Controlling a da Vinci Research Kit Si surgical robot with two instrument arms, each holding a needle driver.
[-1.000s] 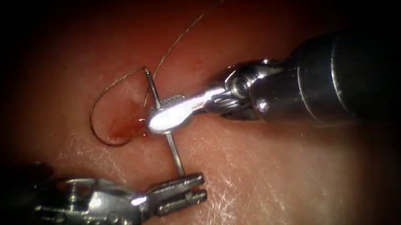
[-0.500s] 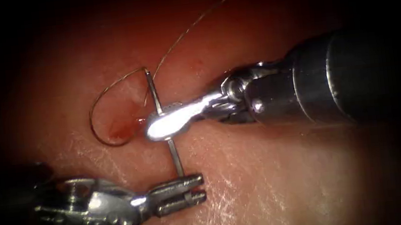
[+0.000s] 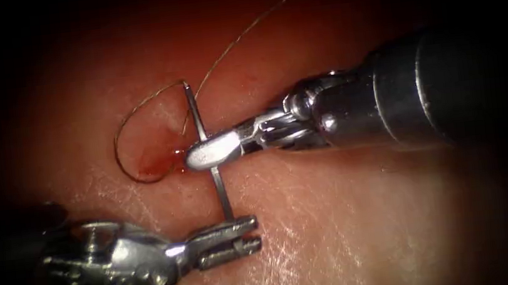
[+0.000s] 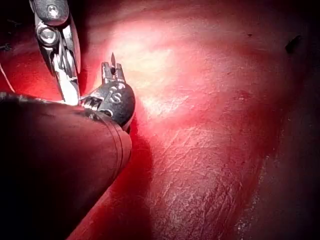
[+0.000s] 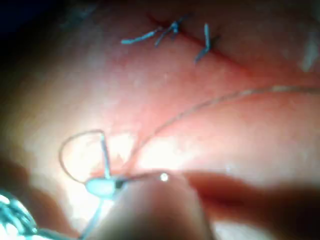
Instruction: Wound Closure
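Needle [image 3: 207,147]: one curved needle, its long axis running nearly vertically in the endoscope view, thread end uppermost and pointed end lowermost toward the left tool. Right tool [image 3: 208,152]: jaws closed across the needle near mid-curve, the shaft entering from the right of the needle. Left tool [image 3: 234,241]: jaws clamped on the needle close to its point, directly below the right tool; in the left wrist view the sharp tip [image 4: 113,59] projects just past the left tool [image 4: 112,75], with the right tool [image 4: 64,55] close beside it. The visible length of the needle lies above the tissue [image 3: 350,214]; whether any part enters the surface cannot be told. Thread [image 3: 138,120]: one strand, leaving the upper end of the needle, forming a single loop to the left of the needle, then running up and to the right away from it. Red fluid [image 3: 154,162]: one small pool inside the loop, just left of the needle at the right tool's jaws. Open room: bare tissue lies right of and below the needle; the left side is bounded by the thread loop. In the right wrist view, the needle [image 5: 106,160] stands upright in the right tool [image 5: 102,187], and cut ends of thread [image 5: 170,32], about three pale tufts, sit along a closed line well beyond the needle.
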